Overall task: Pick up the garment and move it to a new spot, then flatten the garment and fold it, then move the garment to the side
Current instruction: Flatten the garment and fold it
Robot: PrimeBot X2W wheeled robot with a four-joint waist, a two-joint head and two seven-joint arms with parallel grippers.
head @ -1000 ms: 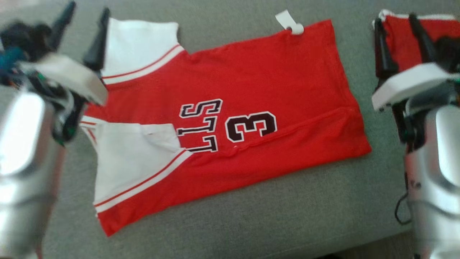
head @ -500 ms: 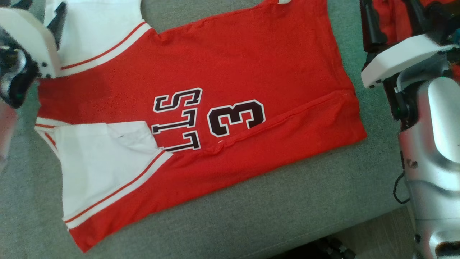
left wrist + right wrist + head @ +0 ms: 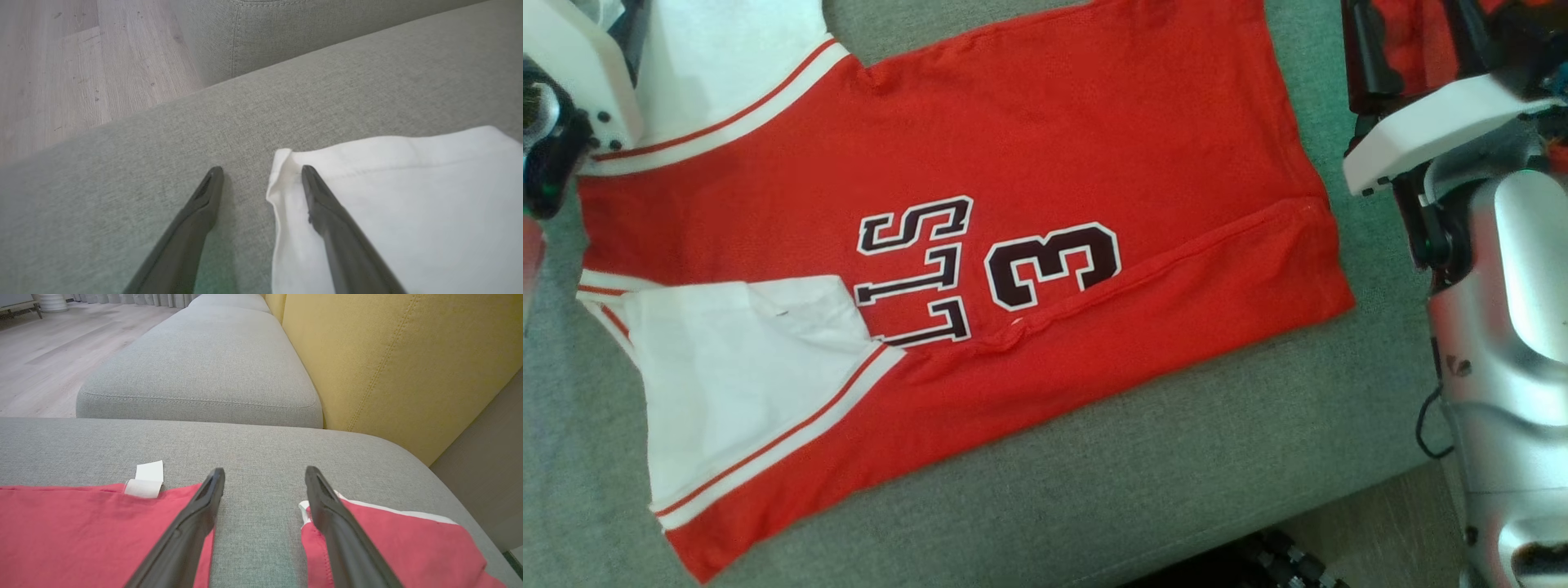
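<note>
Where the seat ends nearest the robot, floor (image 3: 1380,523): a strip of pale wood shows below the cushion's front edge.
Seat cushion (image 3: 1176,490): grey woven fabric, bearing everything else.
Right forearm (image 3: 1511,367): silver, rising along the right side of the head view, beside the seat cushion.
Garment (image 3: 1045,163): a red jersey lying flat on the seat cushion, sleeves toward the robot's left, hem toward its right. Its near long side is turned over onto the body, and that fold cuts across the black number 3 (image 3: 1054,265) and the lettering beside it.
Near sleeve (image 3: 743,367): white with red piping, folded inward over the body.
Far sleeve (image 3: 408,204): white, one corner slightly curled up.
Left gripper (image 3: 261,171): spread wide and holding nothing; one finger is over the far sleeve's corner, the other over bare cushion. Whether it touches, I cannot tell.
Right gripper (image 3: 264,471): spread wide and holding nothing, straddling the grey gap between the garment's hem and a second red cloth (image 3: 388,547) with white trim.
Tag (image 3: 145,479): white, sticking out from the garment's far edge.
Next cushion (image 3: 204,363): grey, beyond the seam.
Yellow backrest (image 3: 388,355): upright behind both cushions.
</note>
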